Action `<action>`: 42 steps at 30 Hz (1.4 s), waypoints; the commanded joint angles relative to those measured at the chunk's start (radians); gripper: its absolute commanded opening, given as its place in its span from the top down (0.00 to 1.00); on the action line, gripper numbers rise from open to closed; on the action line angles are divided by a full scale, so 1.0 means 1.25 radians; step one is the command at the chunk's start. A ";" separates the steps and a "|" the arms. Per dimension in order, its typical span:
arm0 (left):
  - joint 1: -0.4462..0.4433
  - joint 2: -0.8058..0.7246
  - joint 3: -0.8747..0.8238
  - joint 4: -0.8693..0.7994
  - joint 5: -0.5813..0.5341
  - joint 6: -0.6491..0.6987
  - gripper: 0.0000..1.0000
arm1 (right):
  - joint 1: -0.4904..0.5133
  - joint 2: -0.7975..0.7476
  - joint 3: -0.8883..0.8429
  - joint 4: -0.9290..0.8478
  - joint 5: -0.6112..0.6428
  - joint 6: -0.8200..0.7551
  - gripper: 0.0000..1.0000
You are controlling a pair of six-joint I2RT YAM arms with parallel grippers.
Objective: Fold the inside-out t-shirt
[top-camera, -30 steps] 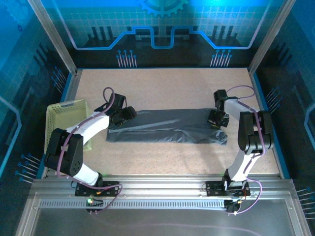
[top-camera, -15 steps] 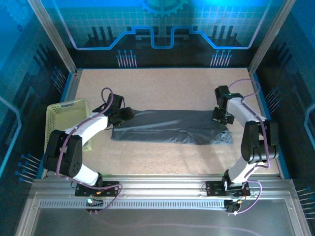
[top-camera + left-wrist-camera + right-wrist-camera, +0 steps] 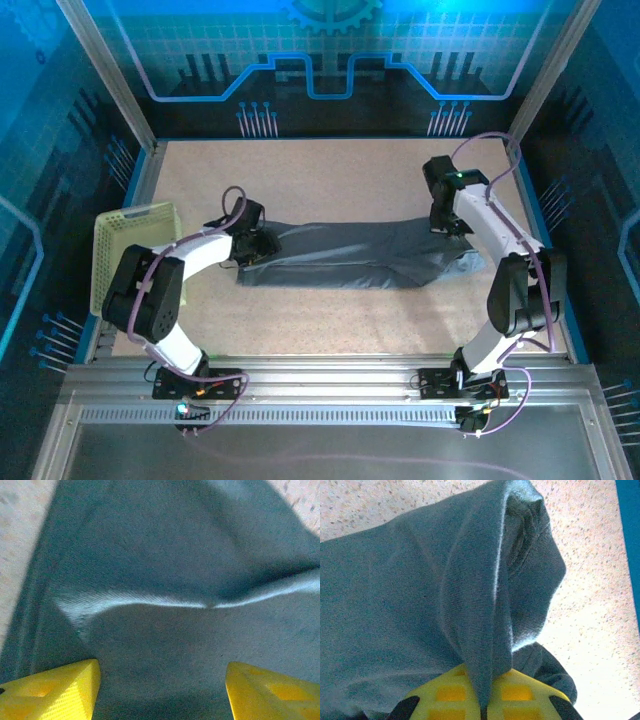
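Looking down from above, you see the inside-out t-shirt (image 3: 350, 255) stretched out as a long, narrow band across the middle of the worktop (image 3: 330, 175), running left to right.

Your right gripper (image 3: 482, 696) is clamped tight on a raised fold of the cloth at the shirt's right end, towards the worktop's right edge. The fabric rises in a ridge from between its yellow fingers (image 3: 520, 692).

Your left gripper (image 3: 160, 685) stands with its jaws well apart over the shirt's left end and has hold of nothing. A pale crease crosses the flat cloth ahead of it. Its tips may be resting on the fabric, but the wrist view is too close to say.

A pale yellow-green basket (image 3: 125, 245) sits at the worktop's left edge, apart from the shirt.
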 commanded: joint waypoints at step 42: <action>-0.039 -0.057 -0.040 -0.005 -0.033 0.007 0.31 | 0.266 0.156 0.325 -0.308 0.174 0.087 1.00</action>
